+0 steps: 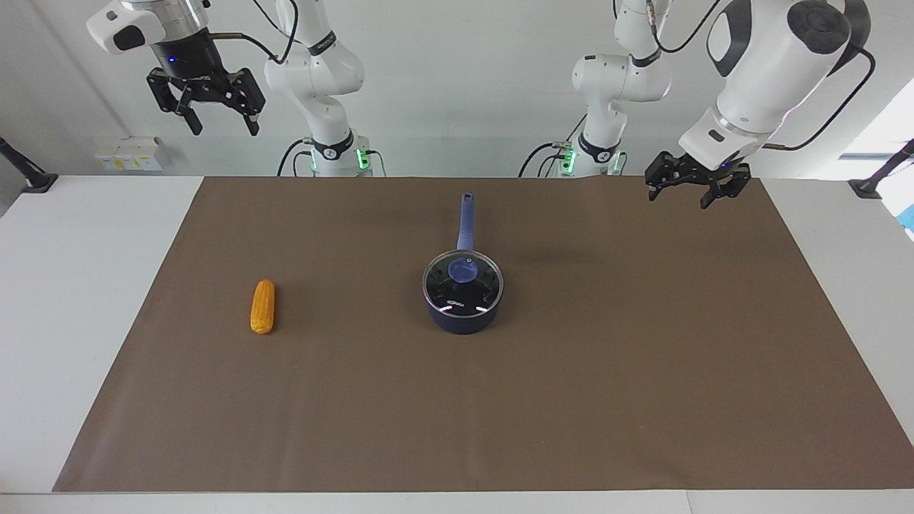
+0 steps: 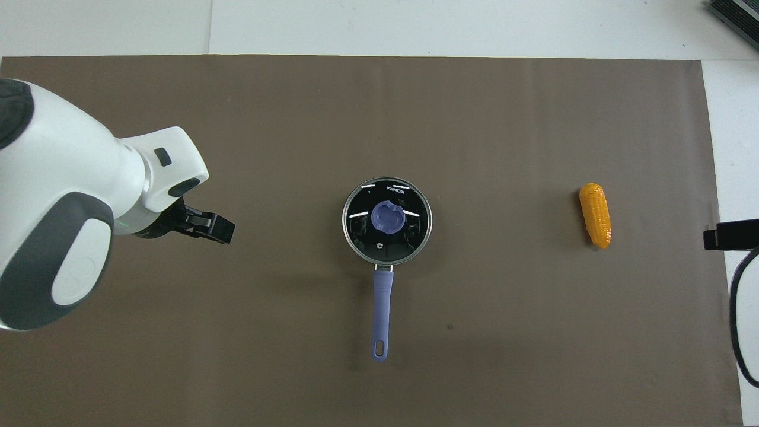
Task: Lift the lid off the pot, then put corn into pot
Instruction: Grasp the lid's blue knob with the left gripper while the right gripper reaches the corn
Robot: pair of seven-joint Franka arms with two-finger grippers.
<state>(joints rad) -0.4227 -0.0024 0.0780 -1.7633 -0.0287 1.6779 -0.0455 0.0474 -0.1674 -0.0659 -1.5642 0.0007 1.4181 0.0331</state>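
Observation:
The dark blue pot [image 1: 463, 314] stands in the middle of the brown mat, its long blue handle [image 1: 465, 221] pointing toward the robots. The glass lid [image 1: 446, 285] with a blue knob [image 1: 464, 270] sits on the pot. They also show in the overhead view: pot handle [image 2: 382, 308], lid [image 2: 362, 222]. The corn [image 1: 263, 307] lies on the mat toward the right arm's end, also in the overhead view [image 2: 595, 214]. My left gripper [image 1: 678, 200] hangs open and empty, well above the mat toward the left arm's end. My right gripper [image 1: 225, 131] is open and empty, raised high at the right arm's end.
The brown mat [image 1: 571, 400] covers most of the white table [image 1: 71, 285]. A small white box [image 1: 132, 153] sits at the table's edge by the right arm. Black stands [image 1: 32, 178] are at both table corners nearest the robots.

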